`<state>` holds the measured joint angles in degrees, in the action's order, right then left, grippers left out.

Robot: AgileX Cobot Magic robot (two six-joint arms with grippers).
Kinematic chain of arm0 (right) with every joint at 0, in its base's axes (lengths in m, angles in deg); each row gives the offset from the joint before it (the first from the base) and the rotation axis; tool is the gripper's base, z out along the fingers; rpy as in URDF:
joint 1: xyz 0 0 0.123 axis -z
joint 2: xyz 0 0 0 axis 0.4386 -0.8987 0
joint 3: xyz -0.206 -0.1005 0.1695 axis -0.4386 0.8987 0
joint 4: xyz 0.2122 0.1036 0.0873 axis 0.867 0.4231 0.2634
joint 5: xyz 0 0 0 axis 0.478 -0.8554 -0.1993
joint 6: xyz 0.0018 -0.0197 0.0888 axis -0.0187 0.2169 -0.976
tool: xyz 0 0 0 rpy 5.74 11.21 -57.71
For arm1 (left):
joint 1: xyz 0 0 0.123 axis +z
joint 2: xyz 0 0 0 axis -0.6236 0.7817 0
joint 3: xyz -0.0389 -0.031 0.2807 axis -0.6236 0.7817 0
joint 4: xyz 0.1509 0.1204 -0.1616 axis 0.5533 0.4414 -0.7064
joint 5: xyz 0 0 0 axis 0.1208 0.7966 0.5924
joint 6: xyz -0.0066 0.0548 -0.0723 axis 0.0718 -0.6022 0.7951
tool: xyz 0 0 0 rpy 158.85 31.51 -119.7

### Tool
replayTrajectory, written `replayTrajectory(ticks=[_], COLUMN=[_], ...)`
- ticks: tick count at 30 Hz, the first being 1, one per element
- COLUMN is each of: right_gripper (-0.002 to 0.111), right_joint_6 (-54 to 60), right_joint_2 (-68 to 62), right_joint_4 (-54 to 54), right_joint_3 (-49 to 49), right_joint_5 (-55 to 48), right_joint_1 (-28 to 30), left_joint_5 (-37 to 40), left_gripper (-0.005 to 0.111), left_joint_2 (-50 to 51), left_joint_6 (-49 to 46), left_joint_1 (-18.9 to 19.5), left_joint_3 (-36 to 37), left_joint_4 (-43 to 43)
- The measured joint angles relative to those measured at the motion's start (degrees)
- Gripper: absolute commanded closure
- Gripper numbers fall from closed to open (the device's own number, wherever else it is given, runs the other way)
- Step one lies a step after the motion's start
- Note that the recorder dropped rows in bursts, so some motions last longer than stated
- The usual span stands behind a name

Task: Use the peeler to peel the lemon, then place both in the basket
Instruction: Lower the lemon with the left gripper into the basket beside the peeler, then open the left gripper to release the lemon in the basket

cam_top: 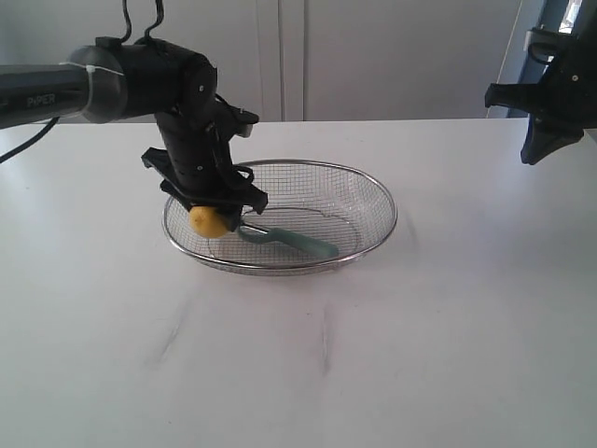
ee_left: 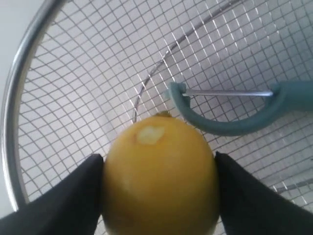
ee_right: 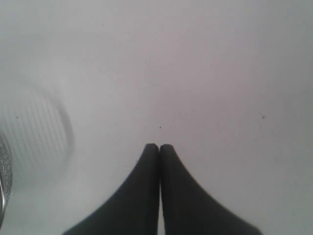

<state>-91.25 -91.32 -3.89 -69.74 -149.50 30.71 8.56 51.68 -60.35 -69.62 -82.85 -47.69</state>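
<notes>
The left jaws, spread wide, are gripping the lemon low inside the basket, just beside the peeler, while the right jaws are hanging shut and empty, well apart.

The left arm is a dark grey tube with pale lettering along its side, of which "PIPER" can be read. A pale band circles it where it meets a bulkier black joint. Two thin black cables loop above that joint. The left gripper is a black, blocky unit with flanged edges, and its fingers are matte black wedges. The right arm is black and angular. The right gripper has smooth black fingers, wide at the base and tapering to rounded tips.
</notes>
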Motion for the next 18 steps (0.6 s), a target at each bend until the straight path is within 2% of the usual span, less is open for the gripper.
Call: replayTrajectory(ticks=[6,8,12,16,18], right_gripper=[0.108,0.108,0.108,0.108,0.108], right_joint_6=[0.0,0.0,0.0,0.0,0.0], right_joint_2=[0.0,0.0,0.0,0.0,0.0], right_joint_4=[0.0,0.0,0.0,0.0,0.0], right_joint_3=[0.0,0.0,0.0,0.0,0.0], right_joint_5=[0.0,0.0,0.0,0.0,0.0], right_joint_1=[0.0,0.0,0.0,0.0,0.0], left_joint_5=[-0.91,-1.13,-1.13,-1.01,-0.88], left_gripper=[0.106,0.1,0.072,0.036,0.024], left_joint_2=[0.79,0.79,0.79,0.79,0.79], left_joint_6=[1.48,1.47,1.69,1.67,1.67], left_joint_1=[0.0,0.0,0.0,0.0,0.0], left_joint_3=[0.0,0.0,0.0,0.0,0.0], left_joint_4=[-0.4,-0.4,-0.4,-0.4,-0.4])
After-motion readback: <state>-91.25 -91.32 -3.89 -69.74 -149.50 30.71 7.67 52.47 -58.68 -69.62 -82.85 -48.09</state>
